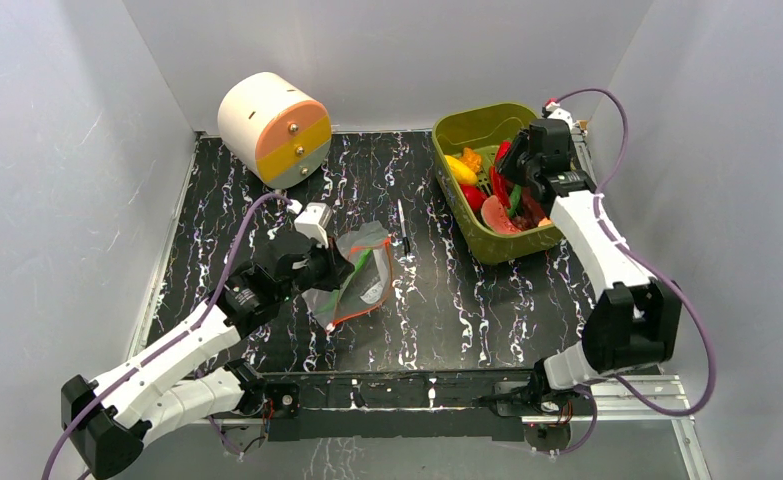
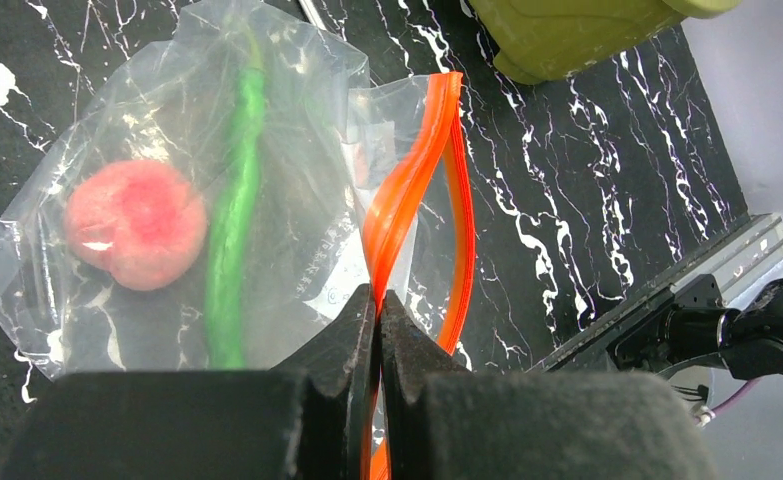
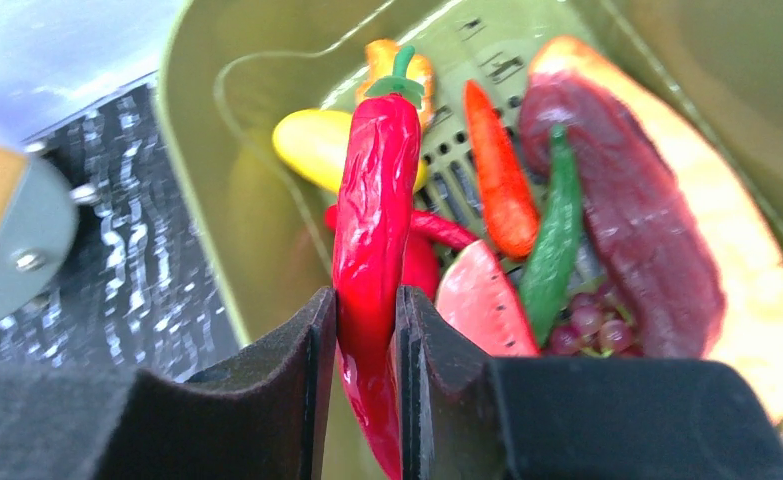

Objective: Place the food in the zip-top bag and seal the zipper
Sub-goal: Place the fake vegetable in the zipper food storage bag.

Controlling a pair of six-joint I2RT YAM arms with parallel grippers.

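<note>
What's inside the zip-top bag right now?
A pink-orange peach and a long green pepper lie inside the zip-top bag. Folded plastic beside the zipper hides anything else there.

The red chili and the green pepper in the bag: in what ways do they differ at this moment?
The chili is glossy red with a green stem; the pepper is all green. The chili is clamped in the right hand at the tub; the pepper lies loose inside the bag, beside the peach. The left hand pinches only the zipper, not the pepper. Both are long and slim.
</note>
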